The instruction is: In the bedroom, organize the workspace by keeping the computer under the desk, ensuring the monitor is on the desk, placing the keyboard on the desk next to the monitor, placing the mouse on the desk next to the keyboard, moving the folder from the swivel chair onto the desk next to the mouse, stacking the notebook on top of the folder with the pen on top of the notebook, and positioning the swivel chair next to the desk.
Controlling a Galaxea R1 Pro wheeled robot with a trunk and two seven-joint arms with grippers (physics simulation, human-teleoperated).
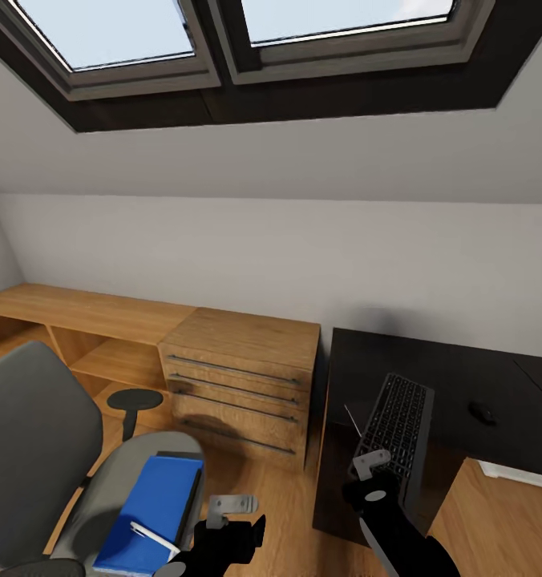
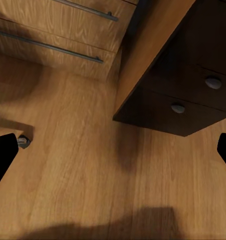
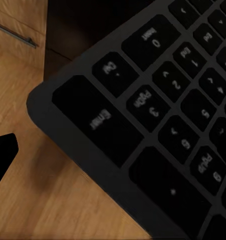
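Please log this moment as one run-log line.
right gripper: open, by keyboard at desk edge | left gripper: open | folder, pen: on swivel chair

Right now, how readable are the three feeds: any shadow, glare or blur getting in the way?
Head view: evenly daylit from the skylights, no glare; the black mouse barely stands out on the black desk. Left wrist view: sharp, soft dark shadows across the wooden floor. Right wrist view: very close on the keyboard, key legends soft but partly legible.
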